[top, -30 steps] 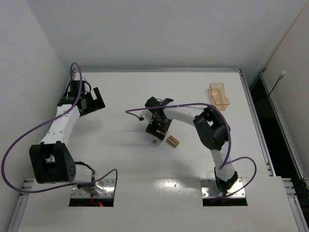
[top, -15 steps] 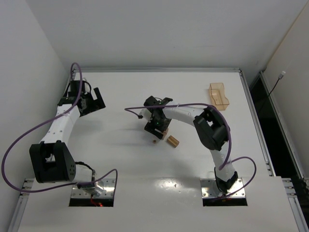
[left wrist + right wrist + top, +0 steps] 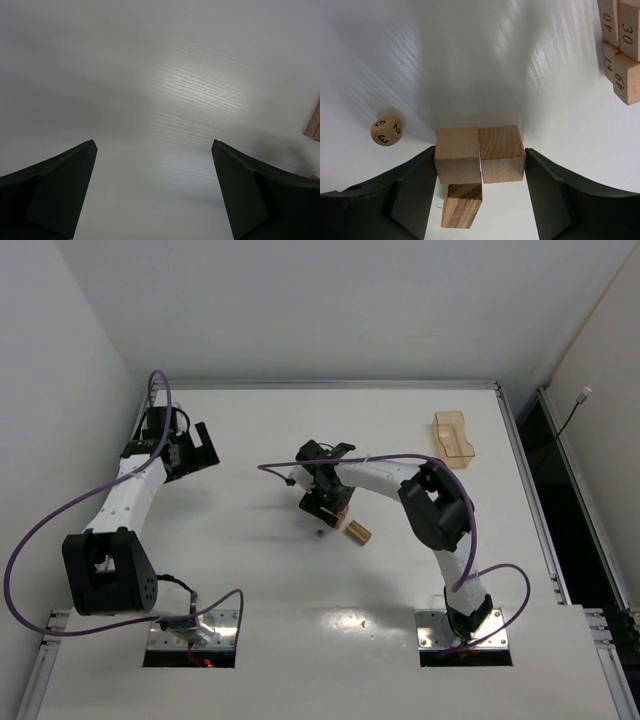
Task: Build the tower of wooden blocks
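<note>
In the right wrist view, two light wooden blocks (image 3: 457, 152) (image 3: 502, 150) stand side by side on the table, pressed together. My right gripper (image 3: 479, 150) is closing around the pair, one finger at each outer face. A darker wooden block (image 3: 461, 205) lies just in front of the left one, between the fingers. In the top view this gripper (image 3: 323, 504) points down at mid table and hides these blocks. A stubby wooden block (image 3: 357, 532) lies to its right. My left gripper (image 3: 198, 447) (image 3: 153, 145) is open and empty over bare table at the far left.
A small round wooden die with numbers (image 3: 386, 131) (image 3: 318, 534) lies beside the right gripper. Several numbered wooden blocks (image 3: 620, 45) are stacked at the top right of the right wrist view. A translucent amber box (image 3: 453, 437) stands at the back right.
My right gripper has shifted and turned slightly to the left over the blocks. The left arm has not moved.
</note>
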### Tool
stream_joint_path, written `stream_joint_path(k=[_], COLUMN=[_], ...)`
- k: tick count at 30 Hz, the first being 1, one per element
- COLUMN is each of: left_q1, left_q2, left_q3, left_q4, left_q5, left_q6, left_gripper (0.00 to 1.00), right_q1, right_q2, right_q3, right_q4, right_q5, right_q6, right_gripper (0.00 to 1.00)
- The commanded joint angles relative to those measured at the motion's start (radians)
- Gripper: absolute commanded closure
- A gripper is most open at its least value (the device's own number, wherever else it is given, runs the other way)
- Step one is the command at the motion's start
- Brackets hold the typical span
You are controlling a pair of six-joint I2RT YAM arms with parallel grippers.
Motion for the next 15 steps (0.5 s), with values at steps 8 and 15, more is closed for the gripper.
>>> stream_joint_path(k=[8,15], left_q1=[0.011,0.011], left_q2=[0.012,0.012], left_q3=[0.015,0.015], left_q4=[0.025,0.034], left_q5=[0.02,0.02], left_q6=[0.007,0.007], left_gripper=[0.0,0.0], right_q1=[0.007,0.007], right_q2=[0.0,0.0], right_q3=[0.033,0.042], right_q4=[-0.018,-0.018], right_q5=[0.014,-0.004], right_q6=[0.032,0.032], right_gripper=[0.43,0.71])
